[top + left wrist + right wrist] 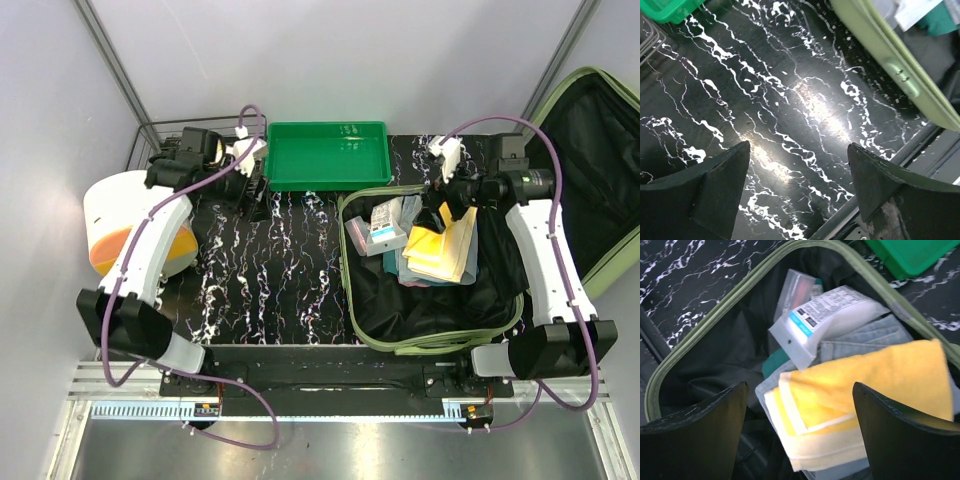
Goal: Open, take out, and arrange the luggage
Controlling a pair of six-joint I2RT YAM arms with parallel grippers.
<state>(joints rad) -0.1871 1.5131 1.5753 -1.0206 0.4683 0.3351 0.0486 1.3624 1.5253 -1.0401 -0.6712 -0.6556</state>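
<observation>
Top external: green tray (325,160) sits just beyond the open luggage (349,290), whose length runs near-to-far, lid leaning right. Left gripper (797,150) and right gripper (800,390) both gape wide, empty.

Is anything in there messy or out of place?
Only the packing: inside the open luggage, a yellow towel, a plastic packet and folded clothes lie heaped crookedly across each other. Nothing looks spilled or broken.

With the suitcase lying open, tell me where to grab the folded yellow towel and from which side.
Come straight down with the open right gripper, pinching the yellow towel across its stacked, pale-bordered folded edge. It lies flat atop the pile, over the denim, uncovered, while the suitcase wall blocks a sideways approach.
</observation>
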